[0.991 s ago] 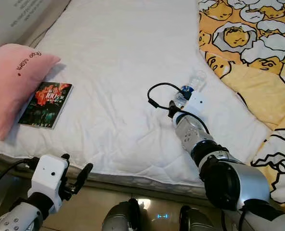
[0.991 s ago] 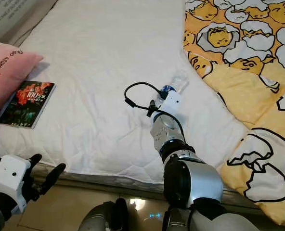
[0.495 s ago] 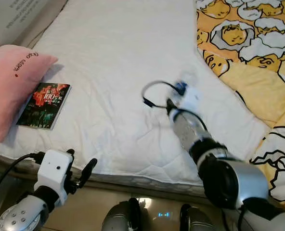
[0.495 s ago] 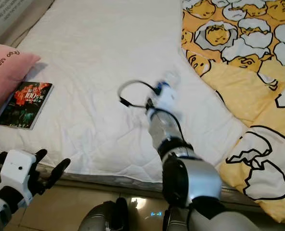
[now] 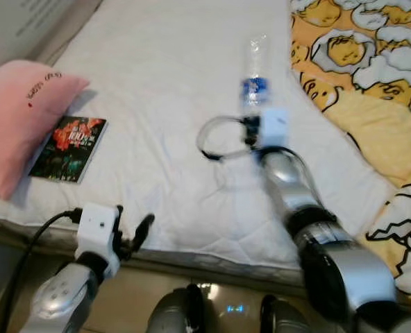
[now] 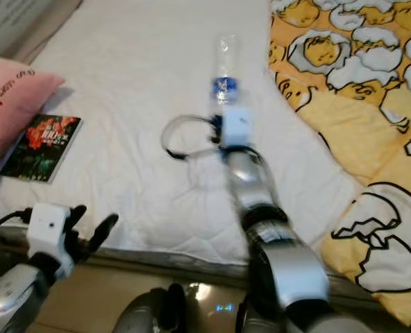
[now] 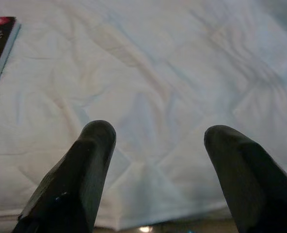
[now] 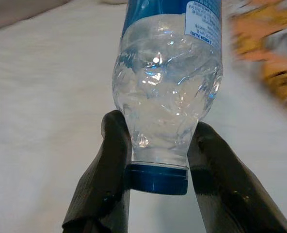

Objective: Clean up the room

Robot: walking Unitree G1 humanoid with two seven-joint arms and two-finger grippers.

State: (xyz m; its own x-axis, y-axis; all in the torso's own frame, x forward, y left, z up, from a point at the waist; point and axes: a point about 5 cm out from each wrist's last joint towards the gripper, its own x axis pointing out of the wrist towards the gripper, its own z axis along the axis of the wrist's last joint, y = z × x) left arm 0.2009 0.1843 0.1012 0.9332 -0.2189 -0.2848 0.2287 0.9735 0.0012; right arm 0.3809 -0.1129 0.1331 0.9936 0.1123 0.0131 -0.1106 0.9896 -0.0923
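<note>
We see our right gripper [image 8: 158, 145] clamped on the neck end of a clear plastic bottle [image 5: 255, 73] with a blue label and a blue cap [image 8: 156, 178], the two black fingers [image 8: 115, 160] pressing either side just above the cap. In the head views the bottle stands out past the white wrist block of our right arm [image 5: 289, 187], held above the white mattress [image 5: 164, 83], its far end pointing away from us toward the head of the bed; the picture is somewhat blurred here, so we cannot tell whether any part of the bottle touches the sheet. A black cable [image 5: 216, 139] loops out from the wrist on our left of the bottle. Our left gripper [image 7: 155, 170] hangs low at the near edge of the bed, its fingers spread wide apart with nothing between them, looking over the wrinkled sheet. A book [image 5: 69, 147] with a dark cover and red print lies flat on the mattress to our left, just beside a pink pillow [image 5: 18, 118] at the bed's left edge. A yellow blanket [image 5: 372, 76] printed with cartoon egg figures covers the right side of the bed, well apart from the book and near the bottle.
</note>
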